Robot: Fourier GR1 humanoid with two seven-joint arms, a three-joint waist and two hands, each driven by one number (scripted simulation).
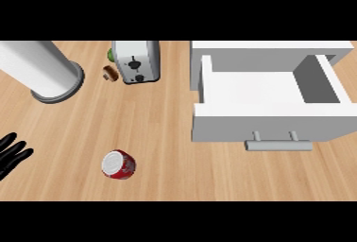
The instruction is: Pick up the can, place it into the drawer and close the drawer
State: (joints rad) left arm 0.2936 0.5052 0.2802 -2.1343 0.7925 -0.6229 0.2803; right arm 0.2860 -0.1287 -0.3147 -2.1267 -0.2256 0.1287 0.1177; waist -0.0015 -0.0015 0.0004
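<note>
A red can [118,164] with a silver top stands on the wooden counter at the lower left of the middle. To its right, a white drawer [268,120] is pulled open, its inside bare, with a grey bar handle [278,144] on its front. My left hand [10,155] shows at the left edge, fingers straight and open, well apart from the can. No right hand appears in this view.
A silver toaster [137,61] stands at the back, with a small brown item [109,73] and a green one [110,54] beside it. A tall grey cylinder [39,70] rises at the back left.
</note>
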